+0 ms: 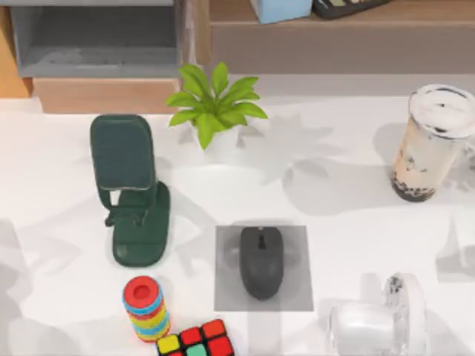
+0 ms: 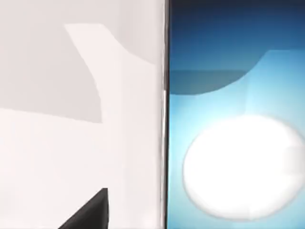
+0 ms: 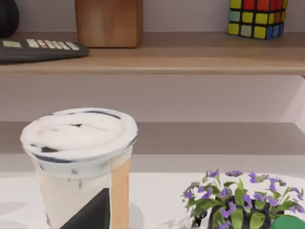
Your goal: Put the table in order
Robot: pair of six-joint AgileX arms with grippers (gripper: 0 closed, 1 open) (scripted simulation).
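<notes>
At bottom edge of table (image 1: 349,200), cut-off cube (image 1: 197,343) and glass mug (image 1: 386,320)

The white table (image 1: 341,200) carries a grey mouse mat (image 1: 223,293) near its front middle. Left of the mat stand a green phone stand (image 1: 132,193) and a stacked ring toy (image 1: 145,308), with a Rubik's cube (image 1: 197,341) just beside the toy. Behind the mat is a potted plant (image 1: 215,104), to its right a bubble tea cup (image 1: 430,141) and a glass mug (image 1: 378,322).

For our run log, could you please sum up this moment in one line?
mouse on grey mat | milk tea cup upright, table right | phone stand left | glass mug on its side
</notes>
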